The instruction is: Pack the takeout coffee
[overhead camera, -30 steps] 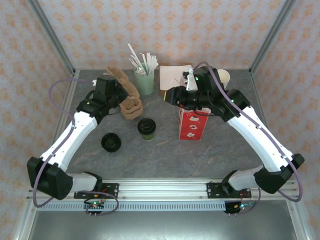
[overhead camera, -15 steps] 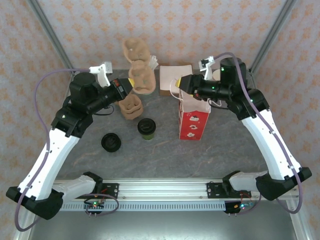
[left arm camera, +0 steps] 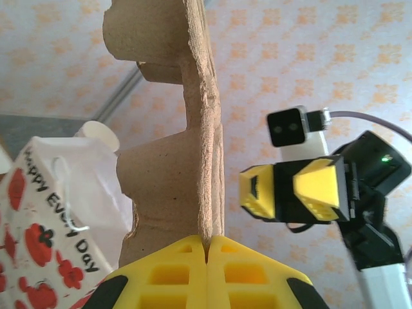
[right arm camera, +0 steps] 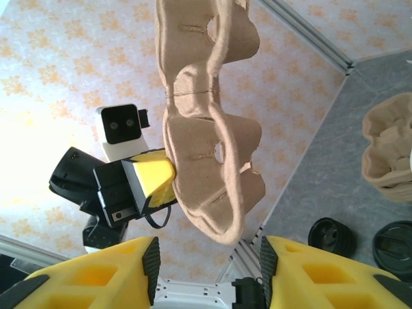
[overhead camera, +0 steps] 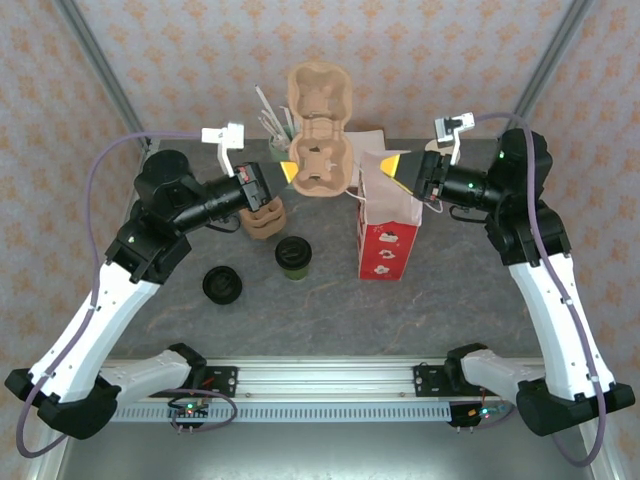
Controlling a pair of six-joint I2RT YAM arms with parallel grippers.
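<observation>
Our left gripper (overhead camera: 288, 172) is pinched tight on the edge of a cardboard carrier (overhead camera: 320, 135), which we hold upright in the air, up and to the left of the bag (overhead camera: 385, 240). From the left wrist, the two yellow fingers (left arm camera: 180, 270) meet on the carrier (left arm camera: 167, 161) with no gap. Our right gripper (overhead camera: 390, 168) hovers over the bag's open top, facing the carrier. From the right wrist, its jaws are wide apart with nothing between them. The red-and-white bag stands upright on the table (overhead camera: 450, 300). A stack of carriers (overhead camera: 262, 215) sits left of the bag and farther back. The coffee (overhead camera: 293, 257) stands upright with its lid on, left of the bag and apart from it. A black lid (overhead camera: 222, 285) lies farther left of the bag, beyond the coffee.
</observation>
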